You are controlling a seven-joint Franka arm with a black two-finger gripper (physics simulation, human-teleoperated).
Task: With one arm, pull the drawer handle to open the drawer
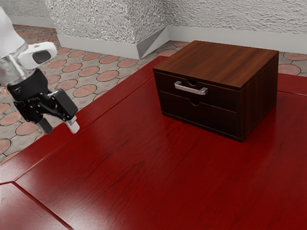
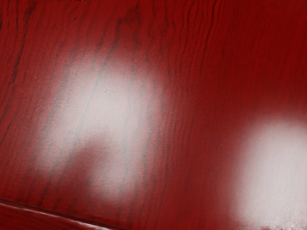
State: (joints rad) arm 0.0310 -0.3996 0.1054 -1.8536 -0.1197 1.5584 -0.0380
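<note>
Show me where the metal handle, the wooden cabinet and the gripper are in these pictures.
metal handle [image 1: 191,89]: exterior view, middle of its bar.
wooden cabinet [image 1: 218,60]: exterior view, its top panel.
gripper [image 1: 61,128]: exterior view, midway between its fingertips.

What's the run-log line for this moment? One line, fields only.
phase: approach | gripper: open, empty, near table edge | handle: untouched, toward exterior view's right | top drawer: shut

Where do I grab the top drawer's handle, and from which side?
Take the handle at the middle of its bar: it lies level and stands off the drawer front on two end posts. Probably best to come straight at the front, one jaw above, one below.
</note>
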